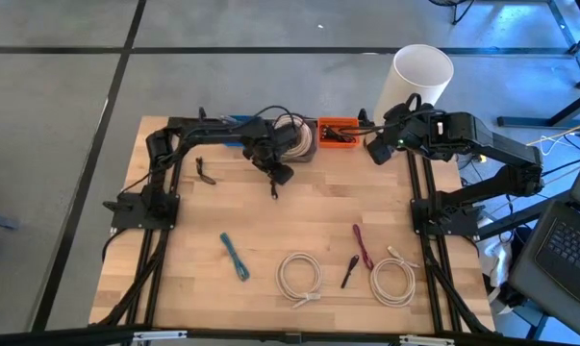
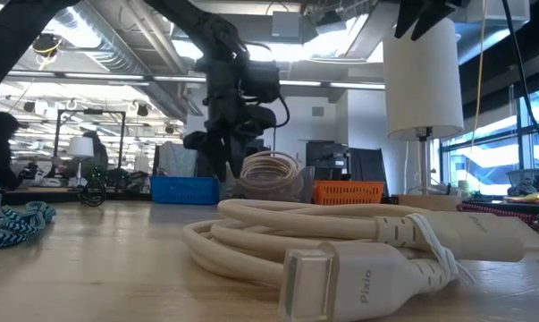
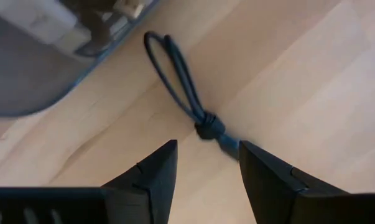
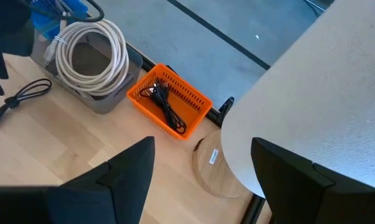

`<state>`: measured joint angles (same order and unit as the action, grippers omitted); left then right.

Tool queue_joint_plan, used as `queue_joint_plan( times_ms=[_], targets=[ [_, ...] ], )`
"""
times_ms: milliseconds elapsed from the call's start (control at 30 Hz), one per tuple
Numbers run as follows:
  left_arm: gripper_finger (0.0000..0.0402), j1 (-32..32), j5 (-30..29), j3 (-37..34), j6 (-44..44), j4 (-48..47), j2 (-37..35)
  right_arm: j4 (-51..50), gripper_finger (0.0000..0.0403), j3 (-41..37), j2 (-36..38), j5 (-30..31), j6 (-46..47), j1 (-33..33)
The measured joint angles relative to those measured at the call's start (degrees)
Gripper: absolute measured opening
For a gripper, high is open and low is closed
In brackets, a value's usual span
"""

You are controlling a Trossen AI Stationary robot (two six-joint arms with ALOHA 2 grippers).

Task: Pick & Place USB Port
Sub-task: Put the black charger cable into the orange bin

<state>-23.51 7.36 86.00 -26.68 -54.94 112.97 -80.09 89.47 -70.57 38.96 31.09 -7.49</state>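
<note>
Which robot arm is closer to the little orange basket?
Right. The right tool hovers open just beside the orange basket, between it and the white lamp. The left tool is farther off, open over a dark knotted cable past the grey bin.

wooden table [image 1: 318, 221] | coiled cables [image 1: 298, 277], orange basket [image 1: 337, 132], grey bin [image 1: 309, 146]

White lamp [image 1: 423, 69], wooden table [image 1: 318, 216], blue bin [image 2: 184, 189], laptop [image 1: 567, 252]
</note>
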Motion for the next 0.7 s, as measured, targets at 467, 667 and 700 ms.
queue_joint_plan(
  times_ms=[467,667,700],
  targets=[
    [0.0145,0.24,1.3,-9.4,-4.1,10.97,0.0,0.11,0.0269,-0.02,0.0,0.0,-0.05,0.0],
    [0.0143,1.21,1.26,-13.14,-4.3,17.69,-0.26,1.03,0.0269,-0.02,-0.08,0.0,-0.07,0.0],
    [0.014,1.37,1.22,-13.3,-4.18,17.89,-0.3,1.14,0.0269,-0.02,-0.11,0.0,-0.07,0.0]
  ],
)
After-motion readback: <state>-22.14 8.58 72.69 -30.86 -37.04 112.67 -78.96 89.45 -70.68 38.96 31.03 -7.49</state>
